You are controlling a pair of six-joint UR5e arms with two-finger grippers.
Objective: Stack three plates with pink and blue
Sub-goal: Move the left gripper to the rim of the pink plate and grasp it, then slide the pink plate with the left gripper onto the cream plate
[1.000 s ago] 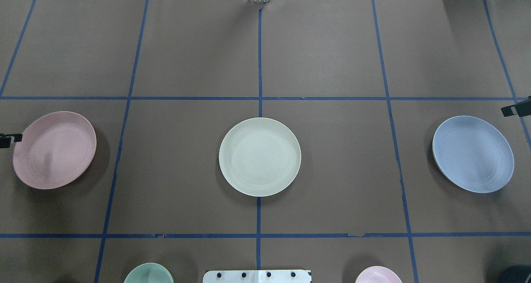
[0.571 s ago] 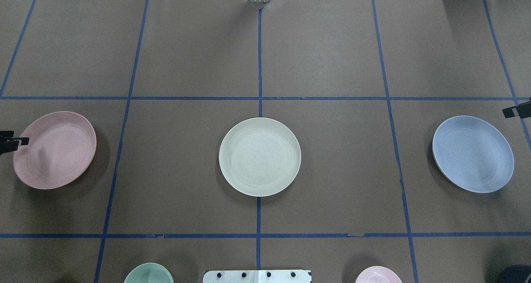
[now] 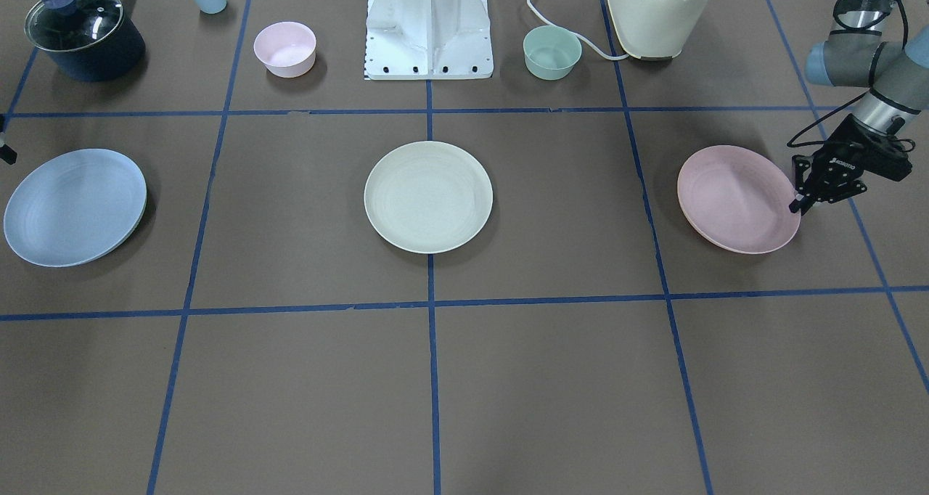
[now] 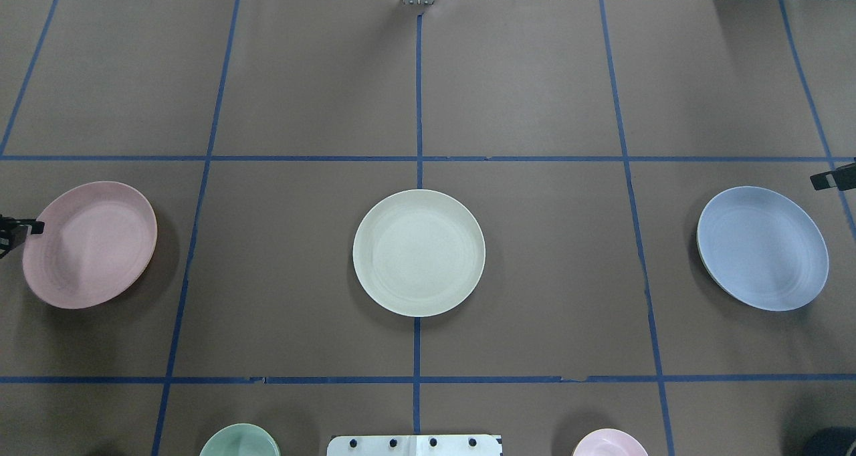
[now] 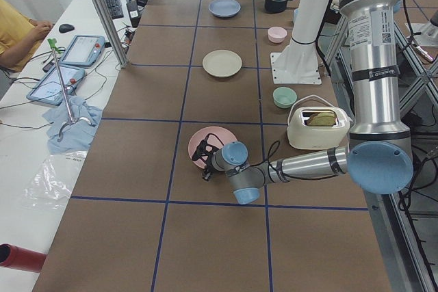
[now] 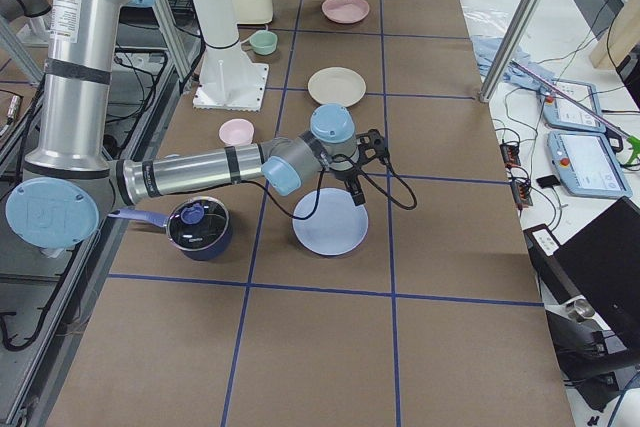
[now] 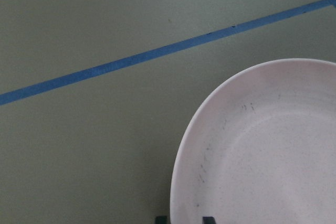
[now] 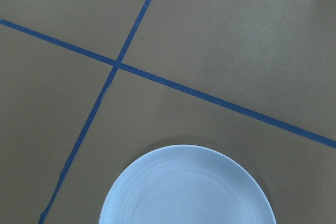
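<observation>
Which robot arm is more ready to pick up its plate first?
Left. The left gripper straddles the rim of the pink plate, so it probably need only close. The right gripper sits off beyond the blue plate, not yet at its rim.

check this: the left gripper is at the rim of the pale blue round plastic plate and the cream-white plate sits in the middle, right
No: the left gripper is at the rim of the pale pink round plastic plate, as the front-facing view shows. The cream-white plate does sit in the middle.
</observation>
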